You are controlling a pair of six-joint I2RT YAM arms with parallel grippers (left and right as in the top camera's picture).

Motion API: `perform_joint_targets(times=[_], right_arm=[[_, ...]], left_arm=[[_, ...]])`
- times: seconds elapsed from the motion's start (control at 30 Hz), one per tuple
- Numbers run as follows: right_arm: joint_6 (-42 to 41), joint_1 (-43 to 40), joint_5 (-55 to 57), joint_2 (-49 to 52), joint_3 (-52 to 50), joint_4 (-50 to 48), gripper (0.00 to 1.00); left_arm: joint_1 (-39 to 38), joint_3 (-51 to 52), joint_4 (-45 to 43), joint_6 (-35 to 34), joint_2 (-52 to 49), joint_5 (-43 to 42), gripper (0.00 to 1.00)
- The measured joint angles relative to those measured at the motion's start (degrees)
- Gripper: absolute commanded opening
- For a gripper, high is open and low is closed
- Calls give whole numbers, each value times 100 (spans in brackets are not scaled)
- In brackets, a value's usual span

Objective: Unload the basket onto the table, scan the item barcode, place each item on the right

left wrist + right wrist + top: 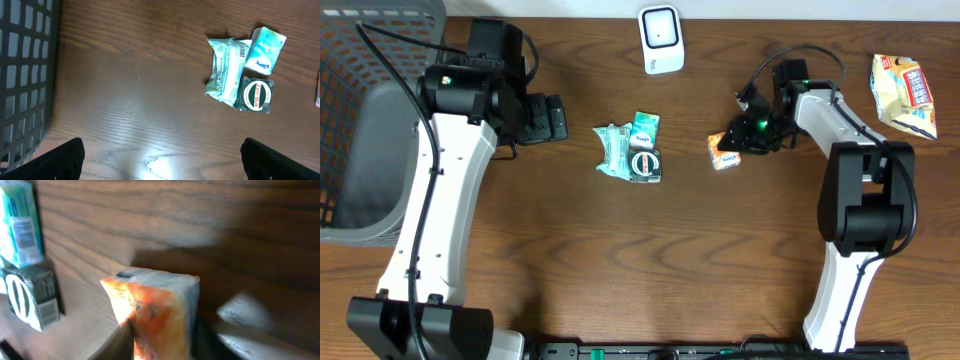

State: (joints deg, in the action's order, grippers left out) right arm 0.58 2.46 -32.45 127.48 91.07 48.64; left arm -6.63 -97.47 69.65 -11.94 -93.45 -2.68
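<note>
A small orange and white packet (pixel 724 151) lies right of the table's middle. In the right wrist view the orange packet (pixel 155 310) stands between my right gripper's (pixel 162 340) jaws, which press on both of its sides. Overhead, the right gripper (pixel 738 140) sits right at the packet. No barcode shows on the packet's visible faces. A white scanner (pixel 660 38) stands at the back edge. My left gripper (pixel 545 118) hangs open over bare wood left of the middle, and in the left wrist view its fingers (pixel 60 157) are far apart with nothing between them.
A green wipes pack (pixel 616 150), a teal tissue pack (pixel 645 127) and a round-labelled tin (pixel 645 165) lie together at the centre. A grey mesh basket (pixel 360 60) fills the far left. A snack bag (pixel 905 92) lies at the right edge.
</note>
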Motion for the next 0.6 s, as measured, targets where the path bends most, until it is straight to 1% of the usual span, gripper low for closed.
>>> perform_joint_targets(times=[0.07,0.2,0.3,0.37,0.47,0.5,0.53,0.6], right_arm=[[-90,0,-26,4,0,11,1],[-560,20,-2,4,127,55,1],[-763,83,116,4,505,33,1],[-898,201,391,4,1014,-149,1],[-1016,546,1377,-24,1676,-772,1],[-1012,835,2186,-50,1840,-1257,1],[-990,1025,2675,-79,1869,-1473,1],[-791,1484,3860,-83,1873,-2293,1]], left_arm=[[0,2,0,0,2,0,98],[0,2,0,0,2,0,98],[0,0,2,0,0,0,98],[0,2,0,0,2,0,98],[0,2,0,0,2,0,98],[0,2,0,0,2,0,98],[0,2,-2,-2,2,0,98],[0,2,0,0,2,0,98]])
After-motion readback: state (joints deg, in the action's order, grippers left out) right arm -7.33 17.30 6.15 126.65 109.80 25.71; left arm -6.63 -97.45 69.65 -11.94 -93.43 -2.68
